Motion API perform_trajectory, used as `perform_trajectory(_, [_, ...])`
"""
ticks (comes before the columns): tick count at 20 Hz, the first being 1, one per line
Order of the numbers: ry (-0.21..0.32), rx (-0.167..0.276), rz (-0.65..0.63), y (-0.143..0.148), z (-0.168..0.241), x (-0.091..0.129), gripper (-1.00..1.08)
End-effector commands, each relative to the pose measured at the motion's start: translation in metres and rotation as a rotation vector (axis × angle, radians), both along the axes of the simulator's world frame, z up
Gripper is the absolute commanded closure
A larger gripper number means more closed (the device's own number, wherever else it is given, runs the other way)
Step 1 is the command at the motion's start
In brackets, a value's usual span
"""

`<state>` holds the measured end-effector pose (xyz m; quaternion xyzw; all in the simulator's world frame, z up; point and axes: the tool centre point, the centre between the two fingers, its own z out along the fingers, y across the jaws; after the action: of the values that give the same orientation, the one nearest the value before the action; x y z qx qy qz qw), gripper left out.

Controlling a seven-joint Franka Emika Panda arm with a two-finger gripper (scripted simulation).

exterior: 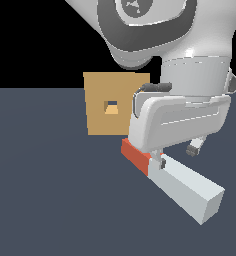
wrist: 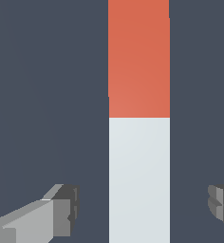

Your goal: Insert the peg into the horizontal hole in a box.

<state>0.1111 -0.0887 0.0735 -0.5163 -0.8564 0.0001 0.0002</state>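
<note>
The peg [exterior: 190, 189] lies on the dark floor, its red-orange end [exterior: 135, 155] turned toward the box. The tan box [exterior: 97, 120] stands behind it, and the small square hole [exterior: 111, 106] in its face shows lighter orange inside. My gripper [exterior: 177, 156] hangs low over the peg, close to where red meets white. In the wrist view the peg [wrist: 139, 180] runs between the two fingers [wrist: 66, 209], with a clear gap on each side. The gripper [wrist: 143, 206] is open and holds nothing.
The arm's large white links [exterior: 185, 45] fill the upper part of the exterior view and cover the box's corner on that view's right. A flat dark floor [exterior: 50, 200] surrounds the peg and box.
</note>
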Motion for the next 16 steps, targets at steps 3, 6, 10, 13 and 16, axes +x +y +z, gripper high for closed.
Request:
perform_trajectory(3, [0.000, 0.000, 0.000, 0.000, -0.002, 0.000, -0.92])
perform_trajectory(6, [0.000, 0.000, 0.001, 0.000, -0.010, 0.000, -0.92])
perform_trajectory(10, [0.000, 0.000, 0.001, 0.000, -0.030, 0.000, -0.92])
perform_trajectory(13, [0.000, 0.000, 0.003, 0.001, -0.044, 0.000, -0.92])
perform_trajectory(16, [0.000, 0.000, 0.003, 0.000, -0.051, 0.000, -0.92])
